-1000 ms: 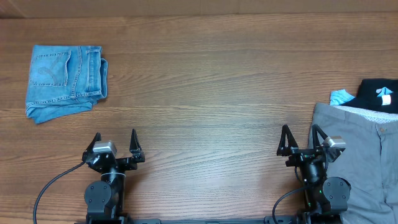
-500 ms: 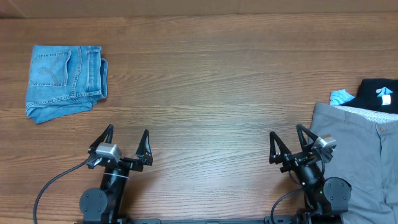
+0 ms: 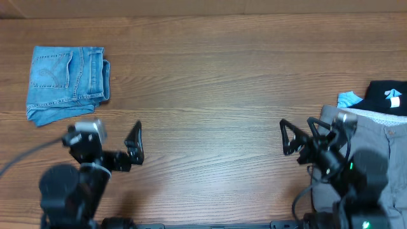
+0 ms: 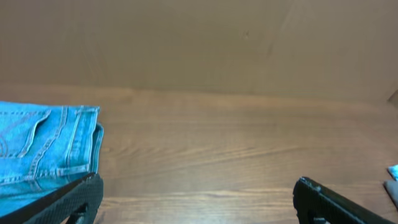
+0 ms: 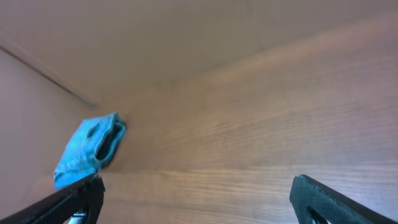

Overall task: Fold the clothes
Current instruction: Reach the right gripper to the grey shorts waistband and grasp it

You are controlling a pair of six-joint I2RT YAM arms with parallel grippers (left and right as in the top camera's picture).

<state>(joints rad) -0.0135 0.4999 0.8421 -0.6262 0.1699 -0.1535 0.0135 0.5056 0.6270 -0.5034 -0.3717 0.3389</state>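
Both arms raised | left end effector (image 4: 198, 190), right end effector (image 3: 300, 138) released | grey cotton shorts (image 3: 395, 151) flat

The left arm (image 3: 67, 191) and right arm (image 3: 362, 181) I'm driving are matte black at the wrists. The left gripper (image 3: 107, 141) and right gripper (image 3: 300, 135) each carry slim black fingers (image 4: 68, 200), pointed and triangular from above. A silver-grey camera block (image 3: 84, 132) tops each wrist. A black cable (image 3: 25, 157) trails off the left arm. A small green light (image 3: 349, 166) glows on the right arm, beside looping black wires (image 3: 347, 144).
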